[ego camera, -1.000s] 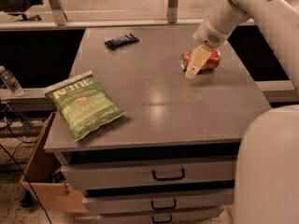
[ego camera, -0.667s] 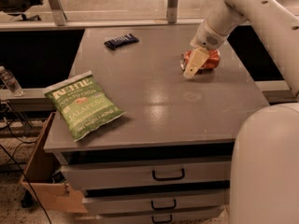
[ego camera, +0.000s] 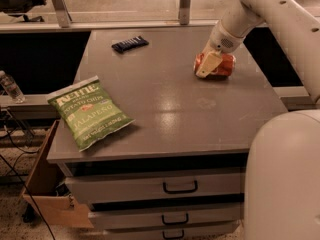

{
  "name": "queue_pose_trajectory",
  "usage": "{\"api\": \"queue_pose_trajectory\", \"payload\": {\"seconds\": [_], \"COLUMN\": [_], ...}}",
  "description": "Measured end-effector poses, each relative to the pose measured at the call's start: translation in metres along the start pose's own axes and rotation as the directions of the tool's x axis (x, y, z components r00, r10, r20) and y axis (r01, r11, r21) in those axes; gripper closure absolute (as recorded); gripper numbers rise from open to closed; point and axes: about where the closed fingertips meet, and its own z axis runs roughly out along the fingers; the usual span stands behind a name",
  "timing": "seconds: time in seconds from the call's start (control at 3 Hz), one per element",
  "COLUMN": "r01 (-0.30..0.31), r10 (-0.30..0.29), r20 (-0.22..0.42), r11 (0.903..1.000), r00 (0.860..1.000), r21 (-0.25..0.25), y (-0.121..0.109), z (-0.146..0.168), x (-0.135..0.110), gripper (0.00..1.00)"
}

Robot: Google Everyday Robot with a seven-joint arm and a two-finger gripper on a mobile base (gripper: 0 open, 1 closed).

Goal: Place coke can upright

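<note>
The coke can [ego camera: 226,64], orange-red with whitish markings, lies on its side on the grey table top [ego camera: 170,104], at the far right. My gripper [ego camera: 209,67] reaches down from the upper right on the white arm and sits right at the can's left half, with its cream-coloured part in front of the can and covering some of it. The can rests on the table.
A green jalapeño chip bag [ego camera: 90,113] lies at the table's front left corner. A dark flat wrapper [ego camera: 129,44] lies at the back. My white base [ego camera: 282,179] fills the lower right. Drawers [ego camera: 165,186] sit under the top, and a cardboard box [ego camera: 47,184] stands lower left.
The gripper has shifted slightly down and in against the can. The can has stayed lying in the same spot.
</note>
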Motion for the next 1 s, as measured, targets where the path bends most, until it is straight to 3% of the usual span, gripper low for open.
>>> {"api": "queue_pose_trajectory", "payload": {"seconds": [0.33, 0.67, 1.0], "r01": [0.008, -0.018, -0.045], "r10": [-0.008, 0.017, 0.048], "r20": [0.045, 0.167, 0.342], "r11": [0.9999, 0.9998, 0.9988], "r00": [0.999, 0.986, 0.938], "r21": [0.011, 0.003, -0.018], "y": [0.001, 0.004, 0.010], "z": [-0.019, -0.045, -0.079], "x": [-0.007, -0.008, -0.012], "gripper": [0.88, 1.00, 1.00]}}
